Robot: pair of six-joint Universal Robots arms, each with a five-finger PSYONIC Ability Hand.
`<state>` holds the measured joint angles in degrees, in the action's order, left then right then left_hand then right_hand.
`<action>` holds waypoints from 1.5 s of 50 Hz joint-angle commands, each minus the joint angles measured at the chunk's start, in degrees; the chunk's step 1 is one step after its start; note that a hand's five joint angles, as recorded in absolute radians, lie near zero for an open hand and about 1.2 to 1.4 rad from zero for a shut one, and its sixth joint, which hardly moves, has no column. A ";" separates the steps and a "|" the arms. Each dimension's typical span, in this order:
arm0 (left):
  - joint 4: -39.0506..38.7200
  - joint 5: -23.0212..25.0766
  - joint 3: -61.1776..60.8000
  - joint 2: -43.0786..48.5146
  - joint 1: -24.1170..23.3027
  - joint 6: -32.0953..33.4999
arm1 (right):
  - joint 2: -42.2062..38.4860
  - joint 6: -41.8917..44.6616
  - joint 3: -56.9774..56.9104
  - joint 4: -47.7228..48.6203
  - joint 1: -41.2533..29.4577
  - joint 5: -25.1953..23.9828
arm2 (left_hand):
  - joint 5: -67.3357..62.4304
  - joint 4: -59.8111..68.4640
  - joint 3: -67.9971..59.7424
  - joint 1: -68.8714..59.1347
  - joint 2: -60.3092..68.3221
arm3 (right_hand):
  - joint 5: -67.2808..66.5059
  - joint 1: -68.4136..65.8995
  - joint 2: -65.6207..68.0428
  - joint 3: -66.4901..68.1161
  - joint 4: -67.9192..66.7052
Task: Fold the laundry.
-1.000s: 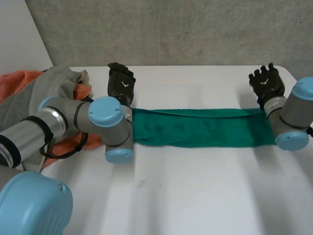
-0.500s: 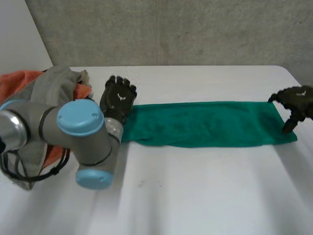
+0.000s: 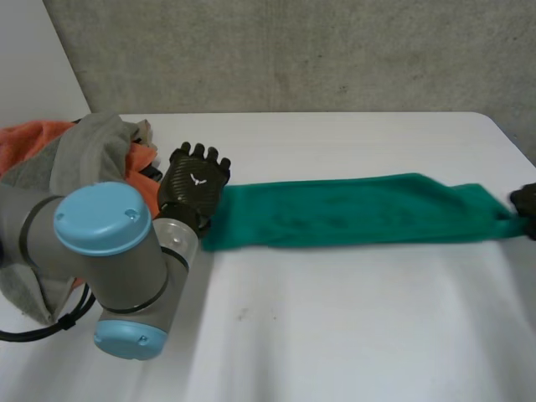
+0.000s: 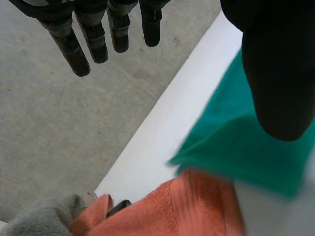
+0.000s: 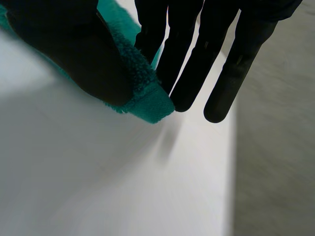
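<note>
- Clamped in the right hand [image 3: 525, 201] — one end of the green towel [image 3: 352, 211], with the hemmed corner pinched between thumb [image 5: 74, 54] and straight fingers [image 5: 189, 64], close above the white table [image 3: 335, 327].
- Stretched from that hand as a long narrow band across the white table to the left hand [image 3: 194, 180]. Flat along most of its length, gathered narrower toward the right hand.
- Released at the left hand: its fingers straight and spread, well apart from its thumb, gripping nothing.
- Under the left hand's thumb and palm in the left wrist view — the towel's other end, its corner just beside an orange cloth [image 4: 187, 209].
- On the left hand's outer side, away from the towel: a heap of that orange cloth and a grey cloth [image 3: 92, 138], beside the left arm [image 3: 100, 251].
</note>
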<state>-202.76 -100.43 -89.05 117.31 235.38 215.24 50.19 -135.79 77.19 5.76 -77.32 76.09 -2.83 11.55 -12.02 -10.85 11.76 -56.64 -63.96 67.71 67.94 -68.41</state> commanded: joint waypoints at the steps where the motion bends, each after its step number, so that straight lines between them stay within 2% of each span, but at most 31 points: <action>1: -0.09 -0.03 -1.83 -4.71 0.00 -0.70 | 2.81 9.83 -0.29 5.84 1.74 8.19 | 2.45 -1.16 1.64 0.47 -1.38 | -13.36 -16.04 12.29 12.06 -11.59; 3: -0.09 -0.03 -2.53 -5.94 0.08 -0.70 | 4.21 14.49 -0.38 6.63 1.47 8.90 | 2.45 -1.16 1.64 0.47 -1.38 | -13.36 -16.04 12.29 12.06 -11.59; 7: -0.09 -0.12 -3.76 -7.44 0.78 -0.70 | 5.44 17.58 -0.55 8.56 -0.80 8.55 | 2.45 -1.16 1.64 0.47 -1.38 | -13.36 -16.04 12.29 12.06 -11.59; 12: -0.18 -0.03 -5.35 -9.02 2.02 -1.04 | 7.38 15.82 -0.64 12.96 -12.31 6.35 | 2.45 -1.16 1.64 0.47 -1.38 | -13.36 -16.04 12.29 12.06 -11.59; 16: -0.09 -0.12 -5.79 -9.29 2.19 -2.45 | 8.43 14.59 0.15 15.42 -21.01 1.35 | 2.45 -1.16 1.64 0.47 -1.38 | -13.36 -16.04 12.29 12.06 -11.59; 19: 0.09 -0.12 -6.05 -9.55 2.11 -4.03 | 8.17 13.63 0.59 15.69 -28.48 -4.80 | 2.45 -1.16 1.64 0.47 -1.38 | -13.36 -16.04 12.29 12.06 -11.59; 21: 0.09 -0.03 -6.40 -9.73 2.11 -4.56 | 7.12 13.36 1.11 15.51 -34.09 -9.35 | 2.62 -1.33 1.80 0.63 -1.55 | -13.36 -16.04 12.29 12.06 -11.59; 25: 0.00 -0.03 -6.93 -9.73 2.02 -5.00 | 4.14 14.23 3.31 15.77 -40.95 -14.82 | 2.45 -1.16 1.64 0.47 -1.38 | -13.36 -16.04 12.29 12.06 -11.59; 30: -0.18 0.15 -6.76 -9.20 1.75 -5.18 | 1.23 14.33 5.16 15.86 -45.45 -17.29 | 2.62 -1.33 1.81 0.63 -1.55 | -13.36 -16.04 12.29 12.06 -11.59; 33: -0.26 0.15 -5.97 -8.85 1.58 -5.27 | -0.17 14.68 4.73 15.17 -46.34 -15.63 | 2.62 -1.33 1.81 0.63 -1.55 | -13.36 -16.04 12.29 12.06 -11.59; 34: -0.53 0.23 -5.36 -8.50 1.23 -5.18 | 0.00 14.16 4.81 15.16 -46.25 -15.19 | 2.62 -1.33 1.81 0.63 -1.55 | -5.59 -8.27 4.52 4.29 -3.83; 36: -0.62 0.23 -4.21 -7.54 0.70 -5.00 | 0.43 13.36 5.33 15.25 -46.16 -14.49 | 2.62 -1.33 1.81 0.63 -1.55 | 30.47 27.79 -31.55 -31.77 32.24; 37: -0.62 0.23 -3.42 -6.92 0.35 -5.00 | 1.05 12.06 5.60 15.25 -46.16 -13.18 | 2.62 -1.33 1.81 0.63 -1.55 | 56.64 53.96 -57.71 -57.94 58.41; 39: -0.62 0.15 -0.52 -5.08 -1.14 -5.00 | 2.19 9.68 5.86 15.25 -46.08 -11.50 | 2.62 -1.33 1.81 0.63 -1.55 | 56.64 53.96 -57.71 -57.94 58.41; 42: -0.53 0.23 3.52 -2.79 -3.34 -5.09 | 7.45 1.26 7.00 13.59 -42.57 -7.99 | 2.79 -1.50 1.97 0.80 -1.72 | 56.64 53.96 -57.71 -57.94 58.41; 44: -0.53 0.23 5.10 -1.56 -4.13 -5.09 | 11.31 -7.85 9.01 11.13 -37.85 -6.84 | 2.79 -1.50 1.97 0.80 -1.72 | 56.64 53.96 -57.71 -57.94 58.41; 48: -0.53 0.32 8.97 1.78 -5.80 -5.00 | 15.02 -20.08 11.22 7.35 -31.86 -7.10 | 2.79 -1.50 1.97 0.80 -1.72 | 56.64 53.96 -57.71 -57.94 58.41; 50: -0.53 0.41 11.17 3.97 -7.21 -4.91 | 15.29 -22.05 12.01 6.11 -30.00 -7.19 | 2.79 -1.50 1.97 0.80 -1.72 | 56.64 53.96 -57.71 -57.94 58.41; 54: -0.18 0.15 13.98 7.14 -8.97 -4.83 | 14.76 -18.73 15.00 4.53 -24.55 -7.27 | 2.79 -1.50 1.97 0.80 -1.72 | 56.64 53.96 -57.71 -57.94 58.41; 58: 0.00 0.15 13.81 8.20 -9.58 -4.91 | 11.96 -9.60 17.20 3.91 -20.94 -6.22 | 2.62 -1.33 1.81 0.63 -1.55 | 56.64 53.96 -57.71 -57.94 58.41; 60: 0.09 0.06 13.20 8.38 -9.93 -5.09 | 9.93 -3.89 17.46 3.21 -19.80 -5.52 | 2.62 -1.33 1.81 0.63 -1.55 | 40.68 38.00 -41.75 -41.98 42.44; 62: 0.17 0.06 12.32 8.12 -10.11 -5.00 | 9.32 -0.89 17.20 2.86 -19.10 -4.73 | 2.62 -1.33 1.81 0.63 -1.55 | 13.63 10.95 -14.70 -14.93 15.40; 63: 0.17 0.06 11.80 7.94 -10.11 -5.00 | 9.14 0.43 16.59 2.77 -18.74 -3.07 | 2.62 -1.33 1.81 0.63 -1.55 | -13.09 -15.77 12.02 11.79 -11.32; 67: 0.17 0.06 9.60 6.54 -10.02 -4.91 | 9.31 0.53 13.88 3.29 -19.00 2.11 | 2.62 -1.33 1.81 0.63 -1.55 | -13.36 -16.04 12.29 12.06 -11.59; 70: 0.17 -0.03 7.58 2.94 -9.59 -5.09 | 9.75 0.09 11.76 3.73 -20.84 3.62 | 2.62 -1.33 1.81 0.63 -1.55 | -13.36 -16.04 12.29 12.06 -11.59; 75: 0.00 -0.29 4.32 -1.81 -7.04 -5.18 | 11.33 0.09 6.49 6.10 -31.90 3.54 | 2.62 -1.33 1.81 0.63 -1.55 | -13.36 -16.04 12.29 12.06 -11.59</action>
<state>-202.62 -100.52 -81.51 120.45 225.97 210.20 59.97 -134.79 88.98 9.46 -99.59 78.96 -2.83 11.55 -12.02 -10.85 11.76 -57.27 -65.37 68.07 68.26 -68.56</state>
